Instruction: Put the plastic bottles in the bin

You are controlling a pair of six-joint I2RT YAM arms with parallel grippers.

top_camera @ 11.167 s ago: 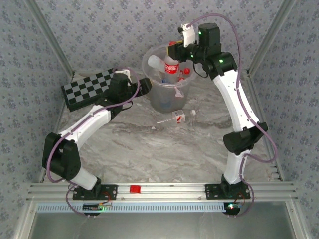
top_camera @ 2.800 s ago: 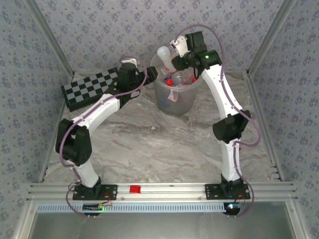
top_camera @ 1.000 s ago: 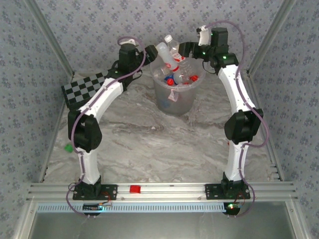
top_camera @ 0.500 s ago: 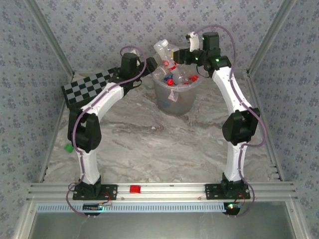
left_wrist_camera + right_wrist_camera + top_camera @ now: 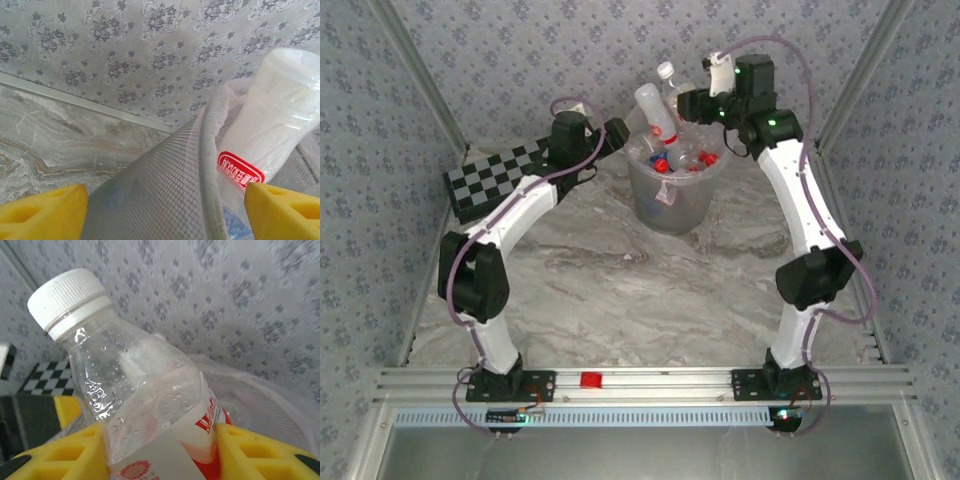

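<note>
Grip: my right gripper (image 5: 160,442) has both yellow pads pressed on the white-capped bottle (image 5: 125,385), low on its body by the red label, with the cap tilted up and away.
Other hand: my left gripper (image 5: 165,212) stands wide and holds nothing, with the bin (image 5: 150,185) wall and rim running up between its pads. This close, I cannot tell whether either pad touches the wall.
Bottle's place: it is held above the far right of the bin mouth, over the heap of bottles (image 5: 675,158) that reaches the rim. A red-label bottle (image 5: 653,108) pokes up out of the heap just beside it.
Step in hand: I judge this to be the drop.
Doing it well: I should lay the bottle flatter and lower it onto a low spot in the heap before parting the pads. Let go high and upright, it could roll off the pile and over the rim.
Edges: the rim is thin and carries a loose liner, so my fingers should stay above it. My left gripper could steady that side, but a shove might tip the bin.
Room: the table (image 5: 620,290) on my side lies open. The chessboard (image 5: 490,178) sits to the left of the bin, beyond my left arm. The back wall (image 5: 620,40) looks close behind the bin, so up and toward me is my best way out.
</note>
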